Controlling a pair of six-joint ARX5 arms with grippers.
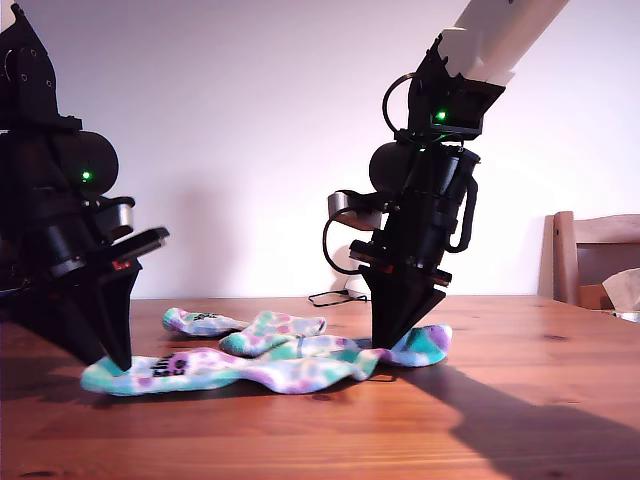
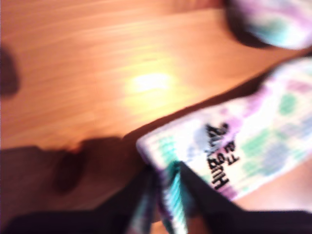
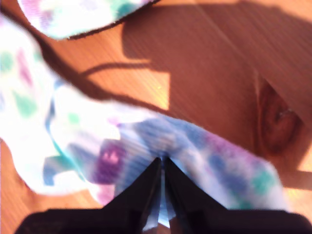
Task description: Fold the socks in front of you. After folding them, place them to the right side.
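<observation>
Two socks [image 1: 270,362] lie on a wooden table [image 1: 520,400], one a little apart from the other. They are white with teal, purple and green spots.

The front sock stretches across the table. Its cuff end is toward the exterior view's left, and its toe end is toward the exterior view's right. The back sock lies just behind it, not touching it, with its own cuff pointing to the exterior view's left.

The first gripper [image 1: 112,362] is on the exterior view's left. It points down at the cuff of the front sock. In the first wrist view its two dark fingers [image 2: 141,200] are closed on the edge of the cuff, with a bit of striped cloth pinched between them. Black letters show on the cuff right beside the fingers. That view is blurry.

The second gripper [image 1: 395,345] is on the exterior view's right. It points down at the toe end of the front sock. In the second wrist view its fingers [image 3: 144,190] are squeezed together on the cloth, and a thin fold of sock sits between them.

Both ends of the sock are still down at the table top.

A wooden chair [image 1: 595,255] stands at the exterior view's right edge, behind the table. A black cable [image 1: 335,296] lies at the far edge of the table.
</observation>
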